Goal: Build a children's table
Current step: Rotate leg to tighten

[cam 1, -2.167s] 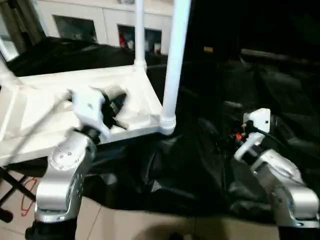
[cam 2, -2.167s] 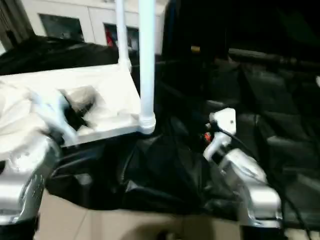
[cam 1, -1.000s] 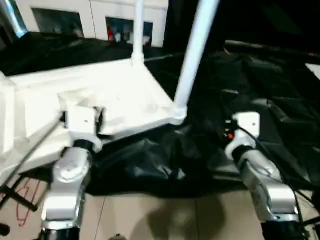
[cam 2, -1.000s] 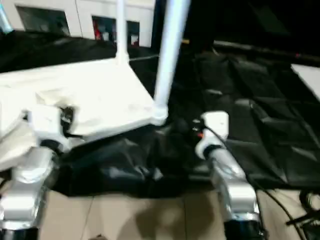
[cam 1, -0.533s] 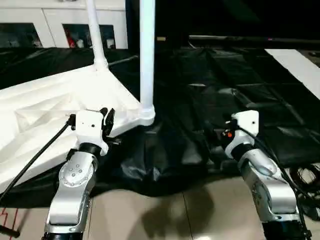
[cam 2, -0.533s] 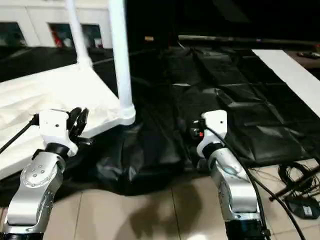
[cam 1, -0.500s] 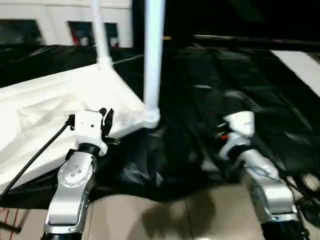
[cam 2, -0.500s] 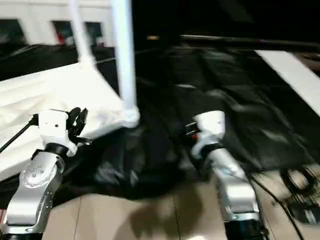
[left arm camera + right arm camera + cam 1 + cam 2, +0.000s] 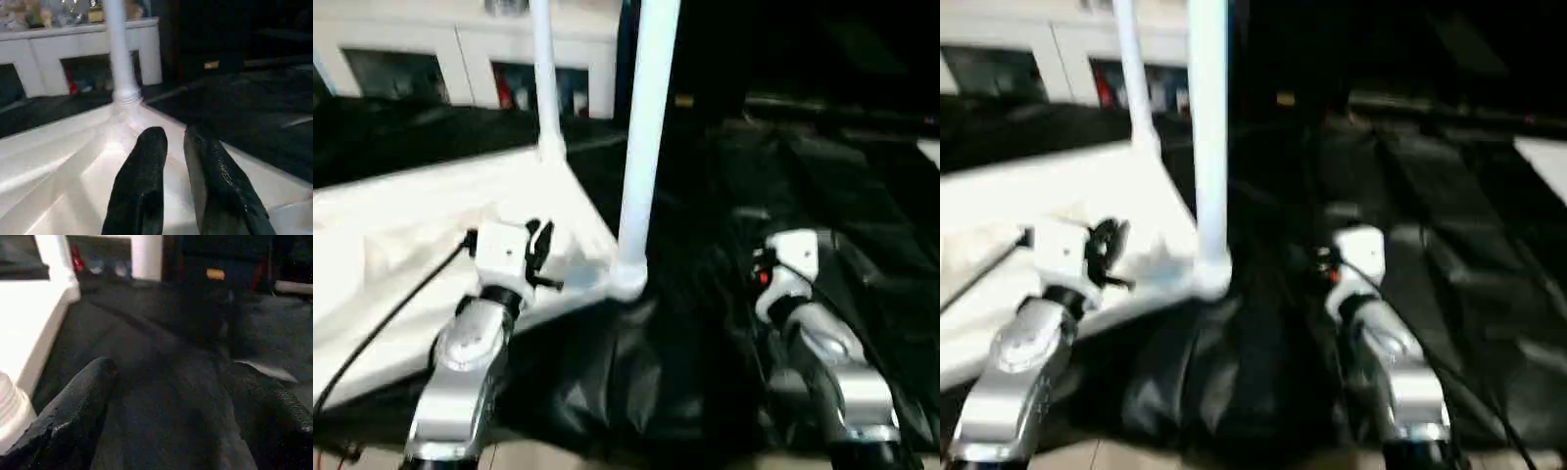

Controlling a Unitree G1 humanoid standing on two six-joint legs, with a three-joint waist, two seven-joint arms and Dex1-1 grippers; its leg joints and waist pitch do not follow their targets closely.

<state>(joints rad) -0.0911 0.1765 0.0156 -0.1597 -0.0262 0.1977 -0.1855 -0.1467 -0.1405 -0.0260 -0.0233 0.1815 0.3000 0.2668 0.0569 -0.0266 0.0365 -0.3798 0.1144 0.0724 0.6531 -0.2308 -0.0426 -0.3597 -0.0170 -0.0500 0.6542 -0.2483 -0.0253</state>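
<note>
Over the tabletop point(image 9: 401, 245), left tool point(image 9: 176, 139) nearly together, right tool point(image 9: 195, 382) spread wide, empty.

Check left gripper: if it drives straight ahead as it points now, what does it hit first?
Likely the far leg at the tabletop corner; the left gripper points at it over the white underside, nothing between. Depth is uncertain.

Black sheet point(image 9: 705, 323) — upturned tabletop point(image 9: 401, 245) atop
</note>
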